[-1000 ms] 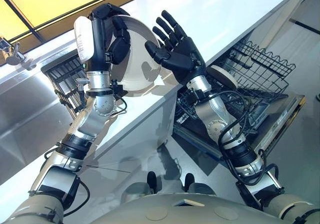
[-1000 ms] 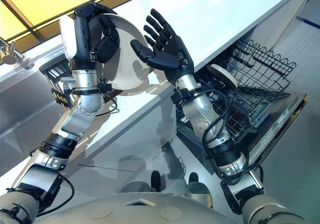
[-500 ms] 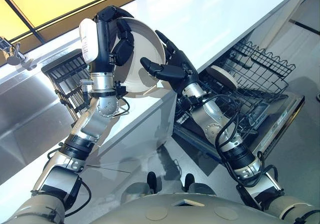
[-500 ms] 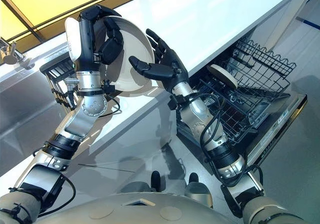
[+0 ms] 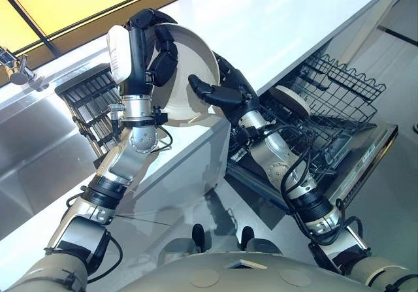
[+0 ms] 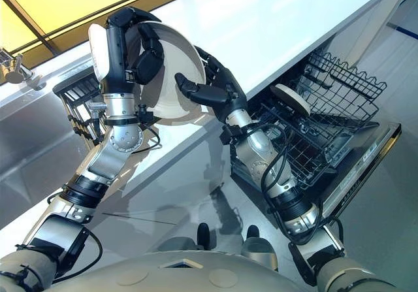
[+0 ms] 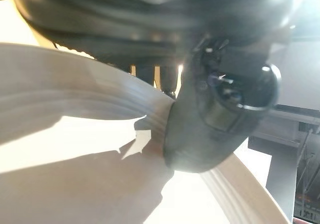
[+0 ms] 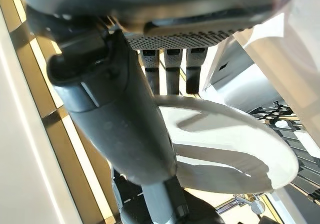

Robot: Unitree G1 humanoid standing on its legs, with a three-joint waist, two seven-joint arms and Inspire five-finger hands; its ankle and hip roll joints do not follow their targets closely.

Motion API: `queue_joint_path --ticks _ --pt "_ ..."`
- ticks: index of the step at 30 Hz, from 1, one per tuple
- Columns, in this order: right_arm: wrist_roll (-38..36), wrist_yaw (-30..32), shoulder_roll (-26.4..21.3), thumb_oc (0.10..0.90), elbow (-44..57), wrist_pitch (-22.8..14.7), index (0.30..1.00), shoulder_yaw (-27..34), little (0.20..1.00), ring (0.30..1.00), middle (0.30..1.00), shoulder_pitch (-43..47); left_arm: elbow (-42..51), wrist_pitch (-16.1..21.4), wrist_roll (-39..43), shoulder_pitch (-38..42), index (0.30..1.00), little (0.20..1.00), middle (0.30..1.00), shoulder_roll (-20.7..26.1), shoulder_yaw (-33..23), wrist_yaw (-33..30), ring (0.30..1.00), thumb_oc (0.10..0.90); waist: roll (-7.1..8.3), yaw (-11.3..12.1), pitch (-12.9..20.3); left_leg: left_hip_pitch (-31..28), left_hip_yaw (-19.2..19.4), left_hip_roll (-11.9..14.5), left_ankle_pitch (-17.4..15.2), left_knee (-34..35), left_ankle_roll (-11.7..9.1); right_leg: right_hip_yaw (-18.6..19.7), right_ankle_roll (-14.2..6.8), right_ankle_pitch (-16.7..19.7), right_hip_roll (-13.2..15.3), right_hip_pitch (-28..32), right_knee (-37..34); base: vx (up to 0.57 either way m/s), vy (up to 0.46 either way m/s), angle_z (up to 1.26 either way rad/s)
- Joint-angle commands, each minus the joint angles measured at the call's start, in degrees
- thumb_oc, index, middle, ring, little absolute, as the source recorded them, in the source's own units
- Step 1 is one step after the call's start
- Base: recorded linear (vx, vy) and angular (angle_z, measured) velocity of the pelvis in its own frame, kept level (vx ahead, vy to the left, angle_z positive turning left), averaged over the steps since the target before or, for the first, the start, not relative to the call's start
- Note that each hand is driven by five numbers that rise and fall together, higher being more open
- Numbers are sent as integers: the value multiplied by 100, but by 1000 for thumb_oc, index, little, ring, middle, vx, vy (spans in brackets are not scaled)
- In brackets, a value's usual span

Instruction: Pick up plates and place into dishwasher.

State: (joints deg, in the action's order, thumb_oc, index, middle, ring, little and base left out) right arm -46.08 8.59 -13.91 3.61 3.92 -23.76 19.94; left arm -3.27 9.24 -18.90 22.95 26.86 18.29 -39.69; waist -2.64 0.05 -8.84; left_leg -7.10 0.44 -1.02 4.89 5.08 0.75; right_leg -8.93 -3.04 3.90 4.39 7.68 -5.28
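left hand [image 5: 157, 53] grips plate [image 5: 189, 76] (tilted, above counter [image 5: 281, 17]) | right hand [image 5: 219, 93] fingers behind plate, thumb in front; grasp seemingly closing

A white counter [image 5: 307, 17] runs past a steel sink [image 5: 32, 142], with what looks like a faucet [image 5: 16, 70].

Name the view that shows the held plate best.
The left eye view: the whole plate shows, pinched by the left hand, with the right hand at its rim. The right eye view matches. The left wrist view crops it to part of its rim.
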Motion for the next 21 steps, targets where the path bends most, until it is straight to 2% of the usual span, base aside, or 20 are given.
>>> queue_joint_path --ticks 1,7,9,10,11,13,14,15,18,21 --pt "-57 1 551 100 264 -682 300 68 200 300 300 235 264 666 233 623 300 200 300 -207 371 108 300 100 -57 112 605 -181 -56 -9 -794 -8 -57 -245 16 -943 -297 -38 399 0 0 0" --pt "-75 57 538 100 276 -774 300 107 200 300 300 143 346 993 738 449 300 200 300 -357 432 442 300 100 -46 109 593 -189 -56 -9 -793 -8 -50 -230 9 -934 -301 -29 387 6 -5 3" --pt "-92 75 547 100 286 -816 300 150 200 300 300 96 420 1322 1434 374 300 200 300 -498 480 927 300 100 -40 101 588 -193 -57 -4 -792 -8 -43 -216 7 -927 -303 -24 378 0 0 0" --pt "-81 69 564 100 268 -848 300 155 200 300 300 72 444 1439 1637 331 349 258 349 -571 491 1141 349 158 -39 101 588 -195 -52 0 -792 -8 -42 -215 0 -923 -302 -27 380 0 0 0" --pt "-95 74 565 100 270 -871 300 158 200 300 300 55 459 1624 2149 312 420 340 420 -626 553 1428 420 240 -37 91 585 -196 -48 -1 -794 -8 -38 -208 -2 -918 -306 -30 380 0 0 0" --pt "-104 127 603 100 267 -971 300 159 200 300 300 37 548 1745 3051 226 582 529 582 -868 668 2170 582 429 -37 78 578 -204 -44 5 -798 -8 -33 -190 -4 -913 -311 -32 379 0 0 0" --pt "-108 159 617 100 267 -1001 300 153 200 300 300 39 594 1747 3413 194 606 557 606 -948 726 2436 606 457 -37 72 572 -209 -37 10 -799 -8 -35 -185 -8 -905 -312 -30 375 0 0 0" --pt "-125 210 625 100 279 -1062 300 152 200 300 300 42 642 1679 3990 146 900 900 900 -1078 800 2869 900 800 -37 54 563 -214 -23 14 -805 -8 -36 -172 -12 -898 -316 -29 368 0 0 0" --pt "-101 333 639 100 284 -1158 300 197 200 300 300 86 677 1556 5047 88 900 900 900 -1272 866 3496 900 800 -42 20 547 -221 7 24 -808 -8 -43 -152 -17 -884 -323 -27 351 -11 -5 -2" --pt "-84 436 607 100 302 -1260 300 304 200 300 300 114 751 1375 5706 31 900 900 900 -1398 849 3755 900 800 -42 0 545 -225 32 28 -809 -8 -46 -131 -24 -865 -333 -18 319 0 0 0"
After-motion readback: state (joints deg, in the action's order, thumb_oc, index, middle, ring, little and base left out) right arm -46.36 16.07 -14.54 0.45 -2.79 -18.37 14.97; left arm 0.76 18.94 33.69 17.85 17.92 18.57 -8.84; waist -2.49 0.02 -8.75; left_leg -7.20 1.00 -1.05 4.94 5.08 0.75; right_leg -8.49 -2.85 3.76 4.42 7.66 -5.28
